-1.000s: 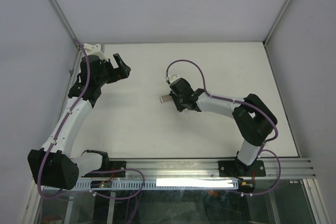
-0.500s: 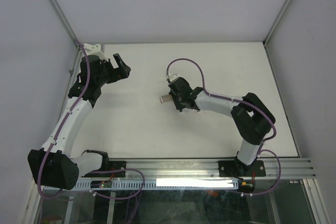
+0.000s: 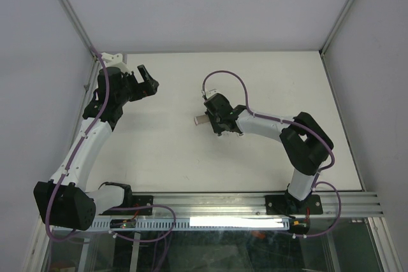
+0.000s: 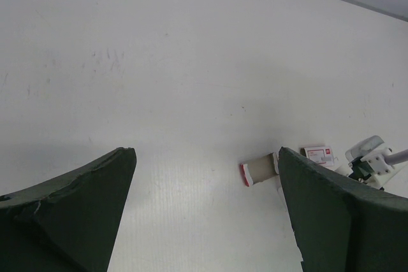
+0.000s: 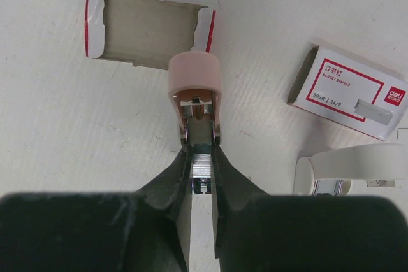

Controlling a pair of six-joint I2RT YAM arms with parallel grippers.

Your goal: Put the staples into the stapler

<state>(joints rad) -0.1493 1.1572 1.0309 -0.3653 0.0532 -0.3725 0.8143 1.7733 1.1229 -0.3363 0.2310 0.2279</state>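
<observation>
One strip of staples (image 5: 201,169) sits pinched in our right hand (image 5: 201,155) at the open end of the stapler (image 5: 194,79) on the surface (image 5: 83,157), so we should slide it in level; our left hand (image 4: 205,157) hangs spread.

Locate your left arm (image 3: 86,144) rising from its base at 7 o'clock and reaching up the table edge toward 10 o'clock. The left gripper (image 3: 148,79) points toward 2 o'clock, with its jaws spread wide and nothing between them.

Your right arm (image 3: 268,125) rises from its base at 5 o'clock, folds at the elbow near 4 o'clock, and runs its forearm toward the centre. The right gripper (image 5: 201,156) points toward 9 o'clock, low over the surface, jaws pinched onto the staples (image 5: 201,166).
</observation>
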